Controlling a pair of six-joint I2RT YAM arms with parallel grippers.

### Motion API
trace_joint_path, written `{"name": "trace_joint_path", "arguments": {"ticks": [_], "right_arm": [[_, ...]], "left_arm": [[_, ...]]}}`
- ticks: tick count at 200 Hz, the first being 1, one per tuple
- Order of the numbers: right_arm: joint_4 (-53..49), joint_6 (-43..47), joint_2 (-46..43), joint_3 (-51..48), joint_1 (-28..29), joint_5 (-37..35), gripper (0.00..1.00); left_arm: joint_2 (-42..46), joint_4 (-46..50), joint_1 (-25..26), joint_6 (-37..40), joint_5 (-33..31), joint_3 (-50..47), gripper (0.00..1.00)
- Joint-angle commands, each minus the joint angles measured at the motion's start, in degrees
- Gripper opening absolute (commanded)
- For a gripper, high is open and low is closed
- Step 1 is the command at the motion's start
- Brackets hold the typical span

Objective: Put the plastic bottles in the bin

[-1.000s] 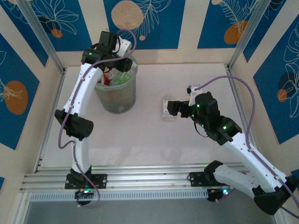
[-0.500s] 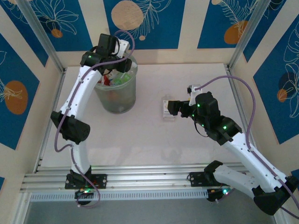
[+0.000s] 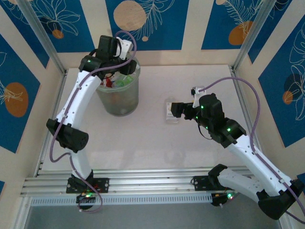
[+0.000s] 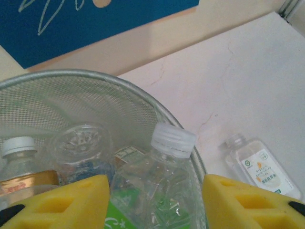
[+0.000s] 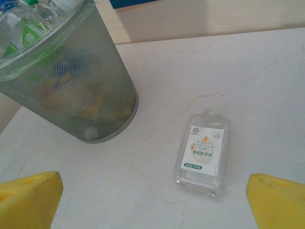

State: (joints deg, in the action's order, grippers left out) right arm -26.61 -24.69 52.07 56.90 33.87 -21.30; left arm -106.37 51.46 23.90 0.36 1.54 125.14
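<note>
The pale, veined table (image 3: 143, 138) carries the bin (image 3: 119, 100) standing toward its far-left corner and one clear bottle (image 5: 202, 145) lying flat near its middle.

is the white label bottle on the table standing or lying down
Lying down. The white-label bottle rests flat on the table, label facing up, outside the bin.

Locate the bin (image 3: 119, 102) standing upright on the white table (image 3: 152, 143). Inside the bin, plastic bottles (image 3: 123, 82) with green and red markings are piled close to the rim. The left gripper (image 3: 125, 66) hangs over the bin's far rim. To the right of the bin, well apart from it, one flat clear bottle (image 3: 170, 111) lies on the table. The right gripper (image 3: 176, 109) sits at that bottle's edge farthest from the bin; you cannot tell whether they touch.
</note>
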Motion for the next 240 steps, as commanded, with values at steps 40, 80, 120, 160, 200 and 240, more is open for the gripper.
{"name": "trace_joint_path", "arguments": {"ticks": [40,80,120,160,200,240], "right_arm": [[1.0,-1.1,-0.3,0.8,-0.4,0.5,0.99],[0.9,-1.0,-0.3,0.7,-0.5,0.4,0.99],[0.9,-1.2,-0.1,0.7,-0.6,0.2,0.99],[-0.8,-2.8,0.7,1.2,-0.8,-2.1,0.99],[-8.9,-5.7,6.8,6.6,-2.3,-3.8,0.99],[-13.7,-8.1,15.2,9.7,-3.1,-5.1,0.99]], "left_arm": [[-3.8,0.7,1.7,-0.8,-7.5,-0.8,0.42],[-4.1,0.1,1.9,-3.5,-13.8,-4.0,0.28],[-4.1,-0.3,1.9,-5.6,-14.4,-4.9,0.26],[-3.8,-1.0,2.0,-7.6,-15.0,-7.6,0.27],[-1.9,-3.3,2.0,-7.7,-14.0,-5.8,0.41],[1.0,-4.8,2.3,-7.6,-11.3,-2.2,0.53]]}}
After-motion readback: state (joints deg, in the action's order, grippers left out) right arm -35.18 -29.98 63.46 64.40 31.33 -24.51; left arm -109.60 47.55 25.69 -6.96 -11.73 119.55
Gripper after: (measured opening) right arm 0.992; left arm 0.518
